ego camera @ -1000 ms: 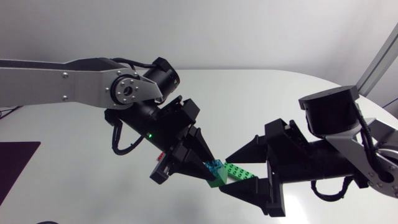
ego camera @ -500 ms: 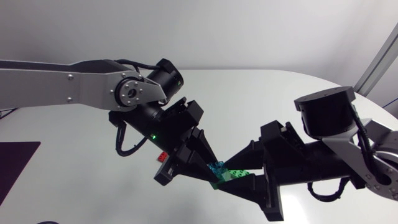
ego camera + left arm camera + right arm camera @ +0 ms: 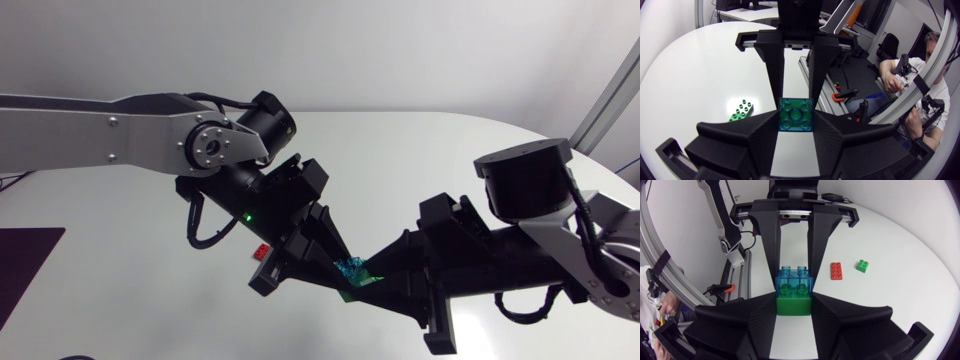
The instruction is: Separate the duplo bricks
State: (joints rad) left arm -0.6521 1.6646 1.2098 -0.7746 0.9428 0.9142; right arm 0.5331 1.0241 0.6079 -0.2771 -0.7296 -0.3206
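currently left jaws clamped on blue brick (image 3: 793,280), right jaws on green brick (image 3: 793,305); red brick (image 3: 836,270) lies apart

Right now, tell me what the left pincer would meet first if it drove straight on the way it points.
Past the blue brick it grips, the left pincer would likely run first into the right pincer, roughly at right angles to it and clamped on the green brick.
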